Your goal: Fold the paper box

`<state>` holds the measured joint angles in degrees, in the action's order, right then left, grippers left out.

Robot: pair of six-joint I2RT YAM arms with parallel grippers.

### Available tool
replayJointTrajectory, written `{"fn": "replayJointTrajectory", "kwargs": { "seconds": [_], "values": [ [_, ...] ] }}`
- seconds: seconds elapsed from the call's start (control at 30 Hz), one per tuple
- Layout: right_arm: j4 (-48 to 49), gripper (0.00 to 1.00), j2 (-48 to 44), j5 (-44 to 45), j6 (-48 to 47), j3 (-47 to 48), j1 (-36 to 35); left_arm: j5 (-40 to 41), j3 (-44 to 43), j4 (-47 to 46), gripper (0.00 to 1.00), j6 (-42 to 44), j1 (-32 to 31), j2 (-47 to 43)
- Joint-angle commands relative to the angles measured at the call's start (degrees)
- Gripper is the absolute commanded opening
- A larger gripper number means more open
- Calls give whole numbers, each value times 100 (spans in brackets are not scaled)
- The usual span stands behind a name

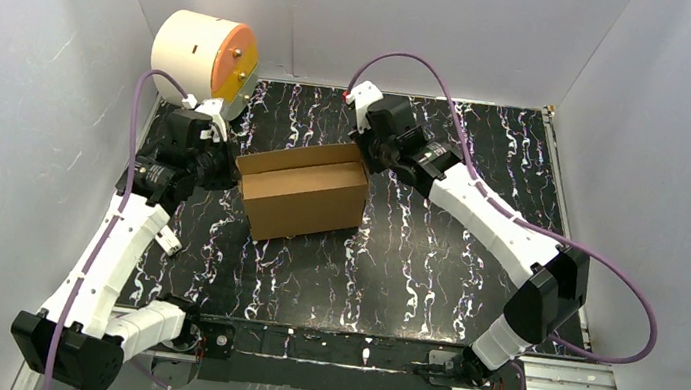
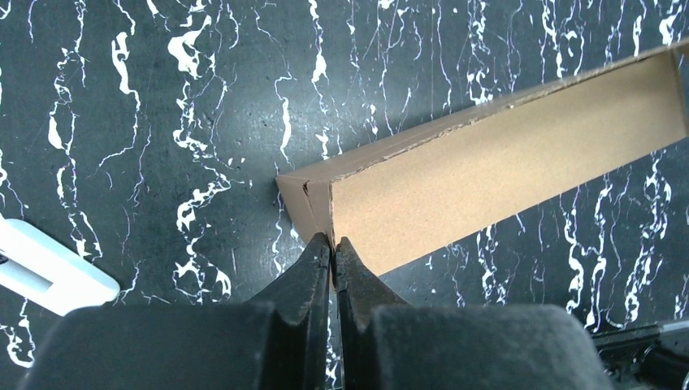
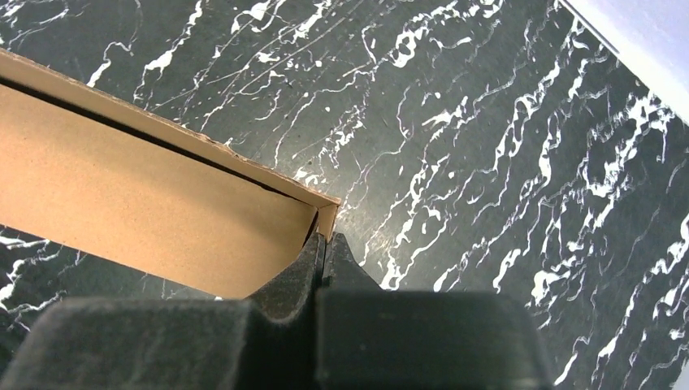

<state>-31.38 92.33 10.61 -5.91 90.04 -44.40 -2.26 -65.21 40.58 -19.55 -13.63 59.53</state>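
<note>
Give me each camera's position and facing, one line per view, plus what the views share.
Top external: fixed above and behind the bases, looking down on the table; left arm and right arm show whole.
Left wrist: on the left arm, looking down past the left hand, pinched on a paper box corner.
Right wrist: on the right arm, looking down past the right hand, pinched on the opposite end.
Shared: all show the paper box and table.

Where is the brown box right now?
In the top view the paper box sits on the table, left of middle, between the left gripper and right gripper, each pinching a corner.
</note>
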Motion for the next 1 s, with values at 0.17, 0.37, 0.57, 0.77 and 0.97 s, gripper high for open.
{"fn": "replayJointTrajectory", "kwargs": {
  "seconds": [0.17,0.37,0.57,0.77,0.97],
  "values": [
    [146,0,-111,1101,1884,-15,-774,-293,148,-807,0,-380,-61,-84],
    [15,0,-124,1325,2472,-29,-893,-306,281,-814,0,-303,-60,-149],
    [-64,0,-205,1639,3005,-119,-1011,-344,392,-815,0,-258,-60,-234],
    [41,0,-400,1924,3260,-392,-1083,-360,516,-806,0,-226,-54,-368],
    [272,0,-630,2103,3413,-804,-1158,-395,620,-798,0,-263,-61,-469]
  ]
}}
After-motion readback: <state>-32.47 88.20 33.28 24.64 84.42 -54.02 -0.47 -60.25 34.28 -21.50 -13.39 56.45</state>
